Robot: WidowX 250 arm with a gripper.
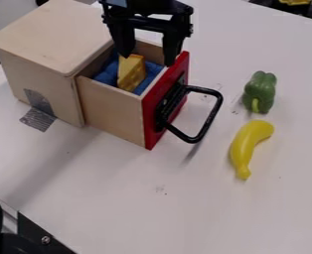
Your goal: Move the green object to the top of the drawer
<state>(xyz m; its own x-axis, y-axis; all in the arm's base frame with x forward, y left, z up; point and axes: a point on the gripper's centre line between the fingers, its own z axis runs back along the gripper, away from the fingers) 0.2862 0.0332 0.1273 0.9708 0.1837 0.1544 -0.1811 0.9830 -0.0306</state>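
Observation:
The green object, a toy bell pepper (260,92), lies on the white table to the right of the drawer's handle. A wooden drawer unit (55,32) stands at the upper left, its flat top bare wood. Its drawer, with a red front (167,101) and black handle, is pulled out. My gripper (145,58) hangs over the drawer with its fingers apart, well to the left of the pepper. Between and just below the fingertips is a yellow cheese wedge (130,73), standing in the drawer on blue cloth; I cannot tell whether they touch.
A yellow banana (248,147) lies on the table (185,213) just below the pepper. The black handle (208,118) juts out from the drawer toward both. Grey tape (38,118) runs from the unit's side to the table. Black equipment sits at the lower left corner.

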